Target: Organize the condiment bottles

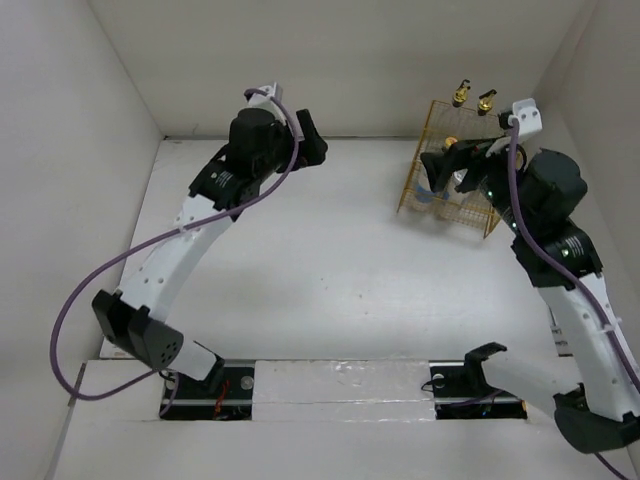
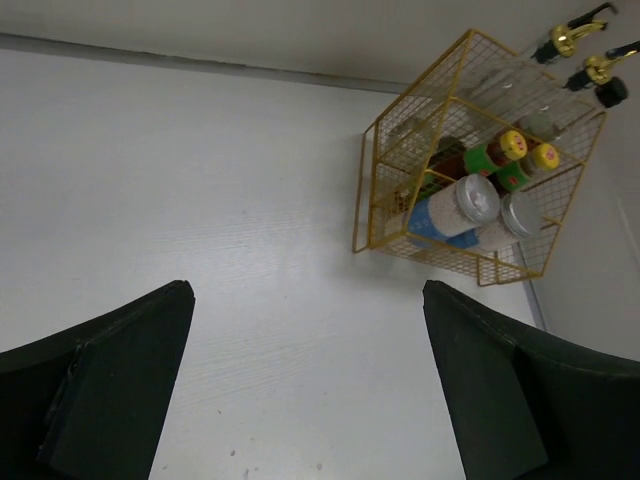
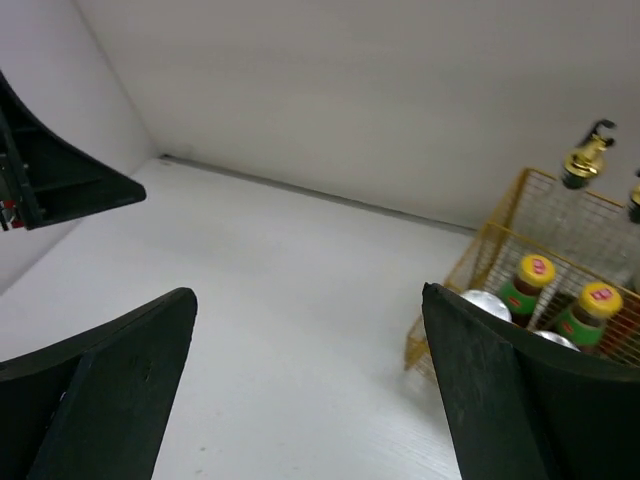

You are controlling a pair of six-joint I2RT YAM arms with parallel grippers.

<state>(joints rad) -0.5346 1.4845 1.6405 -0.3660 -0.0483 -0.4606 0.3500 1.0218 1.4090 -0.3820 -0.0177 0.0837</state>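
The condiment bottles stand inside a yellow wire rack [image 2: 359, 190] at the back right of the table. Two green-labelled sauce bottles with yellow caps [image 2: 513, 143] [image 3: 535, 270] sit behind two silver-lidded shakers with blue labels [image 2: 478, 198] [image 3: 487, 303]. Taller clear bottles with gold pourers [image 2: 565, 38] [image 1: 460, 95] rise at the rack's far side. My left gripper [image 2: 308, 290] [image 1: 310, 135] hangs open over bare table at the back, left of the rack. My right gripper [image 3: 310, 295] [image 1: 465, 150] is open and empty, close to the rack's near-left side.
White walls close the table in at the back and on both sides; the rack [image 1: 410, 190] stands near the back right corner. In the right wrist view the left gripper's black body [image 3: 60, 180] shows at the far left.
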